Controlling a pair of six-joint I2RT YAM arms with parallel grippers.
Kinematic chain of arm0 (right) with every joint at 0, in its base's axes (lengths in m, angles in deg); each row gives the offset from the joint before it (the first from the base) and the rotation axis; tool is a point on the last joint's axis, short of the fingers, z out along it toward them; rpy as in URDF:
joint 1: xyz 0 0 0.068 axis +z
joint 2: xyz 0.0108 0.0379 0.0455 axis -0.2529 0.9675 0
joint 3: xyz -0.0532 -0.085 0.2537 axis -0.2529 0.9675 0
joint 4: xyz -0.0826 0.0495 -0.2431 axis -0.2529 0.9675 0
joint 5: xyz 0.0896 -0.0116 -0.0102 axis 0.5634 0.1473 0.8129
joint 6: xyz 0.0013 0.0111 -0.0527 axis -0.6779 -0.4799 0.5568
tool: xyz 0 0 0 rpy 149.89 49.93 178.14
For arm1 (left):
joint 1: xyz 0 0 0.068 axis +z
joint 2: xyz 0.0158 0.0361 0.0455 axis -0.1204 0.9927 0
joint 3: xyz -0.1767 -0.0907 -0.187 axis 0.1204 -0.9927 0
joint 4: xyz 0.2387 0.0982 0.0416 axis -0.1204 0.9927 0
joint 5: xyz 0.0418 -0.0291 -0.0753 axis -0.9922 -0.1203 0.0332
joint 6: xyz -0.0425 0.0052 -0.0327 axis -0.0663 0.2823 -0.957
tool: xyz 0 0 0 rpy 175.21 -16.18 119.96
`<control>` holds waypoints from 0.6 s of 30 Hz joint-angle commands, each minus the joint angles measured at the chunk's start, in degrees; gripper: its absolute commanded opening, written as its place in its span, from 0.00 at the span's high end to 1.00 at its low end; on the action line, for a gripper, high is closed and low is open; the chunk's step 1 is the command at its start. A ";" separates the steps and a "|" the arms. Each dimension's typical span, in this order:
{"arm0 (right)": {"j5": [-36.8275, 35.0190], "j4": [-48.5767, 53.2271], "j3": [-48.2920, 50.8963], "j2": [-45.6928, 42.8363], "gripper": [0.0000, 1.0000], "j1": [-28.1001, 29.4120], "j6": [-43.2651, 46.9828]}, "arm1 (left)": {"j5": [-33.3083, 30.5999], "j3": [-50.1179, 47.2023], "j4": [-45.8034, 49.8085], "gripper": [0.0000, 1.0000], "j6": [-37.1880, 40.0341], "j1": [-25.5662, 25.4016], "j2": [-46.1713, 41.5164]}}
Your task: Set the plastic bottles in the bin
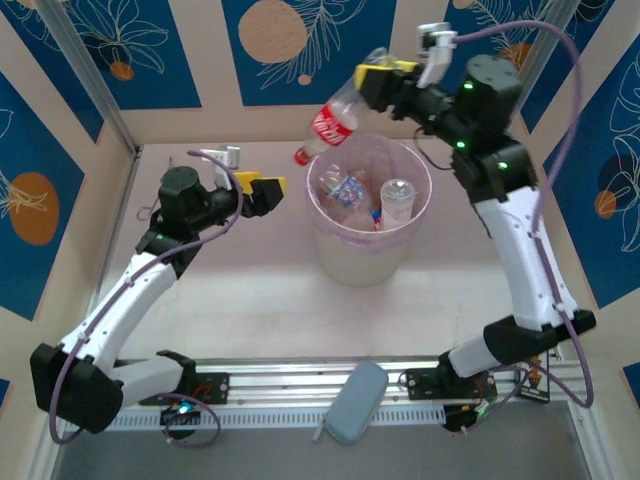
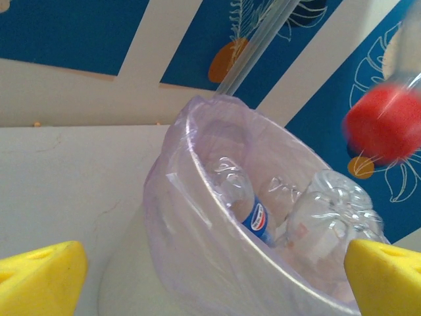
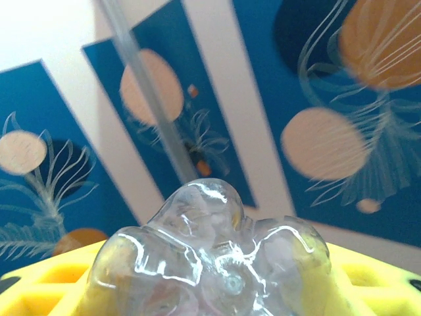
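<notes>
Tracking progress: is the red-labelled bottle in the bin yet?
Out. The right hand holds the red-labelled bottle tilted, cap down, above the bin, near its far rim.

Left wrist view: red cap [image 2: 383, 125] upper rt is blurred, its bottle [image 2: 409, 49] cut by the rt edge; left gripper [image 2: 214, 280] fingers [image 2: 39, 273] cropped at both btm corners, bin [image 2: 197, 217] wall cut at btm too. Right wrist view: bottle cut off at btm edge, hiding most of right gripper [image 3: 210, 289] fingers [image 3: 368, 280]. Top view: bottles [image 1: 397, 198] in bin too hazy to count.
</notes>
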State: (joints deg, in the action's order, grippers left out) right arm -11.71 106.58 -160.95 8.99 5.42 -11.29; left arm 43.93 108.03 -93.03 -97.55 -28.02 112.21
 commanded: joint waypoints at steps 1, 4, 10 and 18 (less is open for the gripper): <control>-5.58 1.62 0.77 -3.58 0.60 -3.30 4.01 | -2.35 4.46 0.99 0.02 0.38 -1.85 3.14; -9.39 6.58 1.60 -5.88 0.60 -5.62 7.79 | -5.70 8.33 5.49 0.03 3.11 -4.82 6.54; -15.86 14.06 3.71 -7.02 0.63 -7.38 13.62 | -8.83 12.86 8.87 0.10 6.17 -8.32 12.04; -19.78 15.78 6.45 -5.14 0.65 -7.42 18.24 | -11.35 16.49 13.87 0.23 7.43 -9.53 17.84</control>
State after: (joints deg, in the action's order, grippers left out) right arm -28.25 121.29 -154.26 3.31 -1.68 3.61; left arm 34.53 122.53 -81.93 -91.78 -36.80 129.02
